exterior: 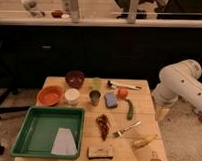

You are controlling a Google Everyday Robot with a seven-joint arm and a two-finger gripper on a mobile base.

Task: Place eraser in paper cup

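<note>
The eraser, a small tan block with a darker top, lies flat near the front edge of the wooden table. Further back on the left stands the paper cup, short, white and upright, between an orange bowl and a dark metal cup. My white arm reaches in from the right. Its gripper hangs low beside the table's right edge, far from both eraser and cup. It is open and holds nothing.
A green tray holding a pale sheet fills the front left. Also on the table: an orange bowl, dark red bowl, green cup, metal cup, blue pad, fork and banana.
</note>
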